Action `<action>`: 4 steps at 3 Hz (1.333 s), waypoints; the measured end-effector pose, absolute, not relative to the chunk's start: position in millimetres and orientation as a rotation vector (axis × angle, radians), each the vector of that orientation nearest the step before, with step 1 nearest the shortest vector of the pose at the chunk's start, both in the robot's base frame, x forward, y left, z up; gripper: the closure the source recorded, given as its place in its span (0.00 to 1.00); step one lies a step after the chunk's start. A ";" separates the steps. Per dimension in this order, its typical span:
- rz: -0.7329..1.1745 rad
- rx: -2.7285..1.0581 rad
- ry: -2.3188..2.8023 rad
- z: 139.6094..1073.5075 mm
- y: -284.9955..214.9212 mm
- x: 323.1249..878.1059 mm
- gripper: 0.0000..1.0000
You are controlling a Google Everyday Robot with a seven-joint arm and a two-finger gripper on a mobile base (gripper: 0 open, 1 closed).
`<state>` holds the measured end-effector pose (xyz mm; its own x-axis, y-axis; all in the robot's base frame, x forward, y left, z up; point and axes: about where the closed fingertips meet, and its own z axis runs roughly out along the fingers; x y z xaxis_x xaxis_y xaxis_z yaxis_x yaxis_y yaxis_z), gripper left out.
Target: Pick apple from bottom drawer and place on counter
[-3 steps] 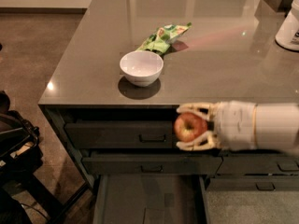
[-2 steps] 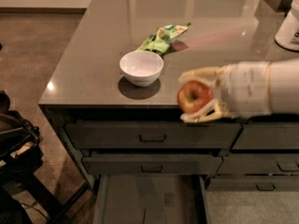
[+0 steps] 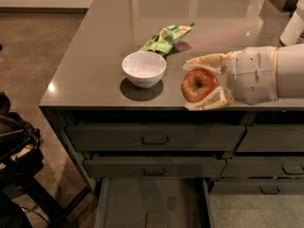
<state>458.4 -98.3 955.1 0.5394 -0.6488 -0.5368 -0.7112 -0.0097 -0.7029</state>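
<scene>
Right of centre in frame, the claw (image 3: 189, 85) is clamped on the apple (image 3: 200, 85), red-orange with a yellowish bit round the stem dip, over the front edge of the tabletop (image 3: 95, 56), beside the white bowl (image 3: 144, 68).

White bowl (image 3: 144, 68) upright, gripper (image 3: 190, 85) near at its three o'clock. Green bag (image 3: 167, 38) lying just beside bowl at one o'clock. White bottle (image 3: 294, 25) at far two o'clock, cropped. Handled drawer fronts (image 3: 155, 137) at six o'clock.
</scene>
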 end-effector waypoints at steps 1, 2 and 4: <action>0.089 -1.709 1.161 934.7 -112.2 502.2 1.00; 0.098 -1.722 1.184 910.3 -128.4 555.6 1.00; 0.083 -1.721 1.195 894.1 -141.4 604.6 0.82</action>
<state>604.6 -141.4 894.1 0.5096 -0.6683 -0.5419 -0.7371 -0.0143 -0.6756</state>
